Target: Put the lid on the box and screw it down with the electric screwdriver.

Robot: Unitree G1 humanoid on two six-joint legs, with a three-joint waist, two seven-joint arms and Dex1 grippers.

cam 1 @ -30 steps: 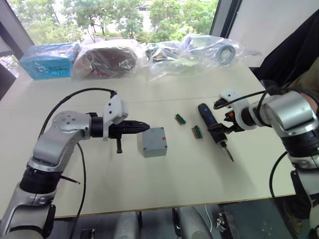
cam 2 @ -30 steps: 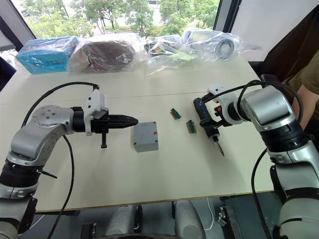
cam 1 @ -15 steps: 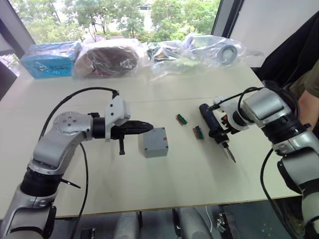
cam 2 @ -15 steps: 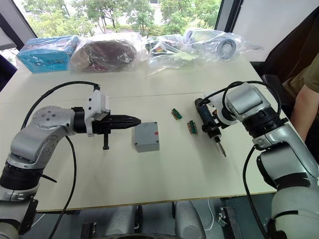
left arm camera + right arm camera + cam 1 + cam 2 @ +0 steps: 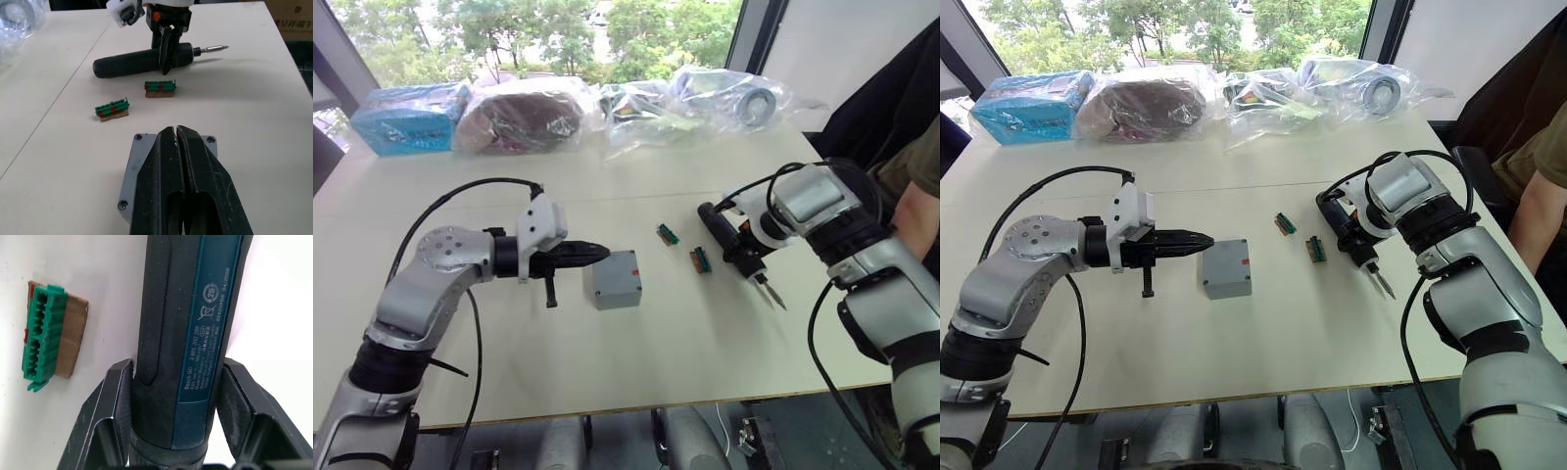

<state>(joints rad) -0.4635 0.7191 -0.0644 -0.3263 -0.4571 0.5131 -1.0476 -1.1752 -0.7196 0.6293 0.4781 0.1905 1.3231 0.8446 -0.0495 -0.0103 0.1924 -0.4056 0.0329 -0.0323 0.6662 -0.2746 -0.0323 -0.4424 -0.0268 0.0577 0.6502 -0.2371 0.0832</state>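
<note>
The grey box (image 5: 619,296) stands mid-table with the flat lid (image 5: 614,270) lying on top of it, its red mark at the right edge. My left gripper (image 5: 604,253) is shut and holds nothing, its tips right at the lid's (image 5: 138,166) left edge. The dark electric screwdriver (image 5: 729,242) lies slanted at the right of the table, its bit pointing toward the front edge. My right gripper (image 5: 1359,236) is shut on the screwdriver (image 5: 195,323), one finger on each side of its barrel. I cannot tell whether the tool is off the table.
Two green terminal blocks (image 5: 667,233) (image 5: 701,259) lie between the box and the screwdriver. Plastic bags (image 5: 524,116) and a blue pack (image 5: 406,117) line the far edge of the table. A person's arm (image 5: 917,201) is at the far right.
My right gripper has come down and shut around the screwdriver, whose bit has swung slightly right. The left gripper has stayed by the box.
</note>
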